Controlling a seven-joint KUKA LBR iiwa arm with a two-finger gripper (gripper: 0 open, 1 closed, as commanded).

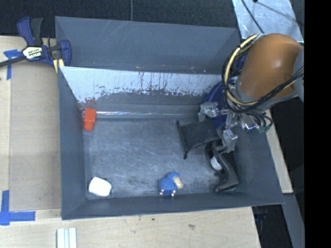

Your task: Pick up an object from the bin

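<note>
Bin (71, 159): grey metal, mostly bare floor, a few things spread well apart
Orange block (89, 119): far left, tucked against the back wall, well away from the action
White lump (100, 186): front left corner, on its own
Blue toy-like thing (169, 184): front middle, close to the front wall, free on all sides
Dark flat piece (197, 135): right of centre, lying just beside the arm's wrist gear
Small pale thing (214, 164): right up against the tool, low on the right side, and it looks like the likeliest pick
Tool (224, 175): down at the floor in the right front corner, black on dark, so I cannot tell if it is wide or narrow, or whether it has anything
Doing it well: I'd say centre on the pale thing, stay off the right wall and the dark piece, close firmly, then lift straight up
Risk: so near the corner, a thing could slide off against the wall
</note>
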